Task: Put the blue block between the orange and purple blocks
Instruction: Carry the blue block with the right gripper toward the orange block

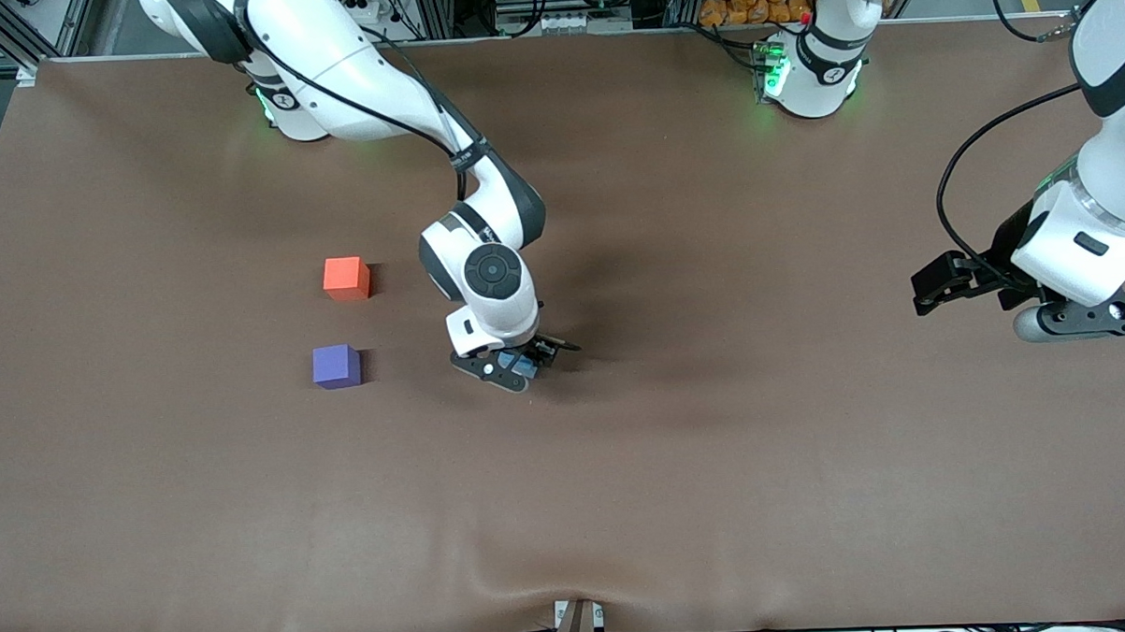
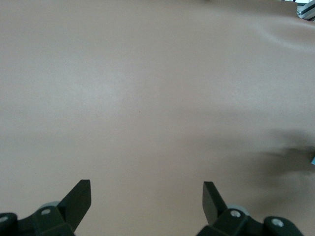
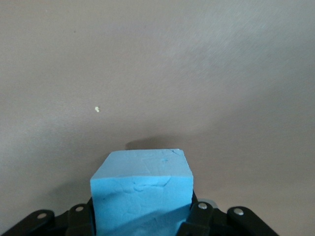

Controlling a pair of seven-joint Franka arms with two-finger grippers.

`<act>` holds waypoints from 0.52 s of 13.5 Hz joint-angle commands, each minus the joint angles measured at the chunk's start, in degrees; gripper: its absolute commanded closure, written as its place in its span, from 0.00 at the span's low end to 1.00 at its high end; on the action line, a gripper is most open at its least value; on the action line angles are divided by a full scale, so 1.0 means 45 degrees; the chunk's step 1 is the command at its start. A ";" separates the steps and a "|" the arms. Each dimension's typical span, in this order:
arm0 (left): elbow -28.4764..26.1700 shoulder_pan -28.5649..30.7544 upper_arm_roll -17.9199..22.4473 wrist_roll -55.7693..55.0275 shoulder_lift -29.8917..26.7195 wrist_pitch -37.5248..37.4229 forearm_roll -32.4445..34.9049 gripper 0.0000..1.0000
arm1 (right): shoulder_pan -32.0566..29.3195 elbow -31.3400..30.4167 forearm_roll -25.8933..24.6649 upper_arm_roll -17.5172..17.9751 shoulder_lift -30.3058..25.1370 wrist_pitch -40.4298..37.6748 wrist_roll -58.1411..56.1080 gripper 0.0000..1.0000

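- Your right gripper (image 1: 517, 364) is low at the desk (image 1: 717, 460), its fingers clenched on the blue block (image 3: 141, 189). That block sits toward the left arm's end of the desk from the purple block (image 1: 337, 366), about level with it and well apart from it.
- The grip looks low on the cube in the right wrist view, with most of the blue face standing clear of the fingers. If you lift fast, I judge the cube could pivot or slip out.
- The orange block (image 1: 346, 278) lies farther from the front camera than the purple block, with a bare gap between them. That gap looks only a little wider than one cube, so a tilted or off-centre carry would likely knock one neighbour.
- Travelling low toward the purple block risks the held cube or the fingers clipping it side-on. Raise clear of the desk first.
- Letting go while the cube is above the desk could make it bounce or roll out of line.
- Your left gripper (image 2: 147, 204) waits over bare desk, well apart from the purple block toward the left arm's end, fingers spread and holding nothing. It poses no risk unless it moves in.
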 commanded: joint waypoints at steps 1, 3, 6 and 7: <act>-0.0318 0.0135 -0.0183 -0.0011 -0.0303 0.0041 0.0191 0.00 | -0.1061 -0.0313 -0.0215 0.0152 -0.1574 -0.2300 -0.2883 0.67; -0.0318 0.0135 -0.0183 -0.0011 -0.0284 0.0041 0.0191 0.00 | -0.1688 -0.0818 -0.0215 0.0133 -0.2434 -0.3185 -0.4726 0.67; -0.0318 0.0155 -0.0183 -0.0011 -0.0264 0.0080 0.0211 0.00 | -0.2294 -0.3021 -0.0254 0.0133 -0.3743 -0.2722 -0.6427 0.67; -0.0318 0.0155 -0.0164 -0.0011 -0.0283 0.0080 0.0192 0.00 | -0.2625 -0.3899 -0.0254 0.0114 -0.4249 -0.2332 -0.7109 0.67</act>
